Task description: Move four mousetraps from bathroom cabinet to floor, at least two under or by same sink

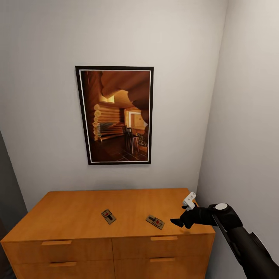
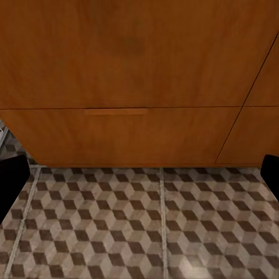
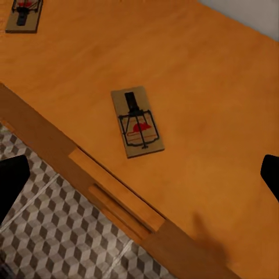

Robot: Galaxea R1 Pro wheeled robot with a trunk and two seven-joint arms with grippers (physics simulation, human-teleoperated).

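My right claw (image 1: 179, 221) hangs empty, fingers apart, over the cabinet (image 1: 77, 211) beside the nearer of two mousetraps (image 1: 155, 221); the other (image 1: 108, 216) lies further left. My left claw's fingertips (image 2: 13, 180), cut off at the frame edges, stand apart above the floor (image 2: 139, 226).

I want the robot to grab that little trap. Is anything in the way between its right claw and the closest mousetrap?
No, nothing visible blocks it. The right gripper hangs open above the cabinet top, and the nearest mousetrap lies flat beside it with only bare wood between.

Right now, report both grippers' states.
Left gripper: open, empty, facing the cabinet front.
Right gripper: open, empty, above a mousetrap.
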